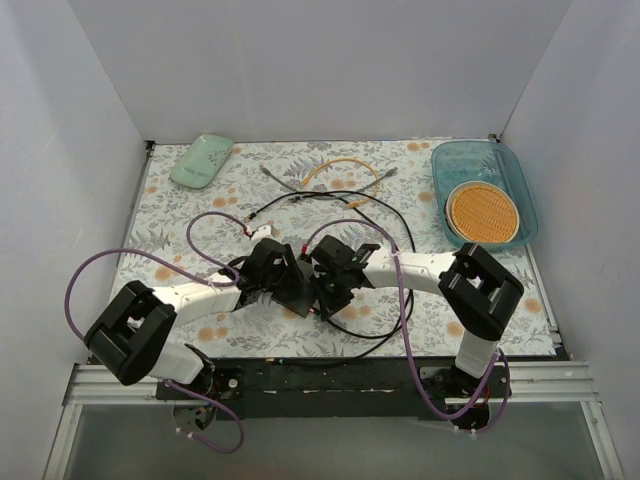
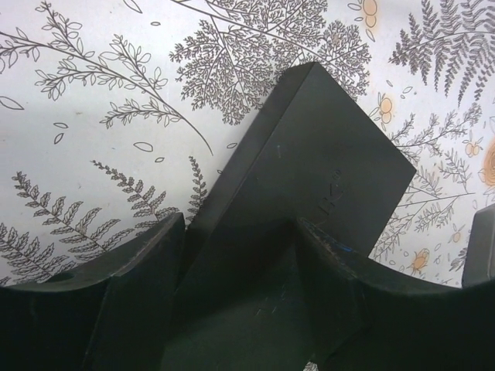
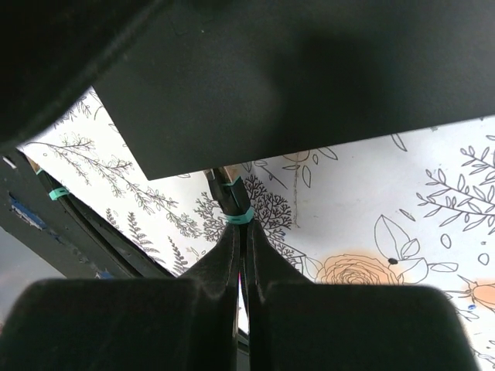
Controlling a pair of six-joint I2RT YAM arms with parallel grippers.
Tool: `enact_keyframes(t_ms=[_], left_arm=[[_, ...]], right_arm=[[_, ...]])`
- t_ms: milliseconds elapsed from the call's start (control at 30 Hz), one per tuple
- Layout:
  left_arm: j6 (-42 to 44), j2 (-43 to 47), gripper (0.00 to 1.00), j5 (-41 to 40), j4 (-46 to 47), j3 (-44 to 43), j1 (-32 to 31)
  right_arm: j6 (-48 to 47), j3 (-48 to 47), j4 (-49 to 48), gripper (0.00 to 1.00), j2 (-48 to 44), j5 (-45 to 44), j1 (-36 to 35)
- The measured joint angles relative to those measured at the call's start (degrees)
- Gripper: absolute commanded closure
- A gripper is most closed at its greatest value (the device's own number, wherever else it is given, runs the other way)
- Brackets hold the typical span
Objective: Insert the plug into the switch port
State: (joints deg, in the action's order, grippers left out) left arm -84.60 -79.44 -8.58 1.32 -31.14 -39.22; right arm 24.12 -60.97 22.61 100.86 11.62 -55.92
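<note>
Switch [image 2: 309, 178]: flat dark grey box near the middle of the desk [image 1: 250, 160], between the two arms, apparently raised or tilted off the patterned surface, judging by the shadow beside its far corner. Long axis running away from the left claw [image 2: 240, 226], far corner pointing outward in the left wrist view. Left claw over the near end, fingers [image 2: 124, 294] apart, one by the box's left edge and the other over its top face, so not clamped on the switch as far as can be seen. Socket row not visible in any view. Plug [image 3: 229, 193]: small dark connector, teal band [image 3: 240, 219] at its root, directly ahead of the right claw [image 3: 241, 232]. Long axis in line with that claw and aimed at the switch's edge, tip touching or just under that edge; seated or not, cannot tell. Right claw pinched together on the plug's rear, reaching in from the right, the nearer of the two to that edge. Judged need: straight push leftward along the plug's axis, switch braced by the left claw. Farther out: black cable [image 1: 400, 222] looping across the desk, yellow cable [image 1: 345, 161] far centre, pale green object [image 1: 202, 160] far left, teal tray [image 1: 500, 168] far right holding an orange disc [image 1: 483, 212].
</note>
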Motion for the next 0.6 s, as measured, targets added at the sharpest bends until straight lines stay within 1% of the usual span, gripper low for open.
enact_keyframes(t_ms=[100, 200, 233, 300, 333, 400, 433, 500, 533, 600], left_arm=[[0.2, -0.2, 0.42, -0.9, -2.7, -1.2, -0.3], [0.4, -1.1, 0.42, -0.1, -3.6, -2.4, 0.5], [0.5, -1.6, 0.41, 1.1, -3.7, -2.9, 0.8], [0.9, -2.2, 0.4, 2.3, -3.8, -3.5, 2.8], [1.1, -2.5, 0.39, 3.3, -4.0, -3.9, 3.8], [1.7, -3.4, 0.38, 4.9, -4.7, -5.0, 5.8], [2.2, -3.9, 0.36, 5.6, -5.4, -5.8, 6.8], [2.9, -5.3, 0.34, 7.2, -7.0, -7.8, 8.9], [3.5, -6.0, 0.34, 7.7, -7.7, -8.8, 9.7], [4.5, -7.6, 0.32, 8.7, -9.5, -11.1, 11.1]], right_arm=[[-0.3, 1.0, -1.4, 0.99, -0.4, -0.1, 0.1], [-0.3, 3.2, -4.0, 0.92, -1.9, -0.5, 0.3], [-0.3, 3.8, -4.8, 0.82, -2.4, -0.8, 0.4], [-0.2, 5.0, -6.8, 0.72, -3.3, -1.8, 0.8], [-0.1, 5.6, -7.8, 0.62, -3.8, -2.5, 1.0], [0.0, 6.1, -9.6, 0.52, -4.5, -4.0, 1.6], [0.0, 6.1, -10.2, 0.43, -4.9, -4.6, 1.9], [-0.2, 6.2, -12.6, 0.32, -5.5, -6.4, 2.3], [-0.3, 6.2, -13.7, 0.23, -6.0, -7.3, 2.5], [-0.3, 6.2, -14.4, 0.17, -7.3, -8.6, 2.8]])
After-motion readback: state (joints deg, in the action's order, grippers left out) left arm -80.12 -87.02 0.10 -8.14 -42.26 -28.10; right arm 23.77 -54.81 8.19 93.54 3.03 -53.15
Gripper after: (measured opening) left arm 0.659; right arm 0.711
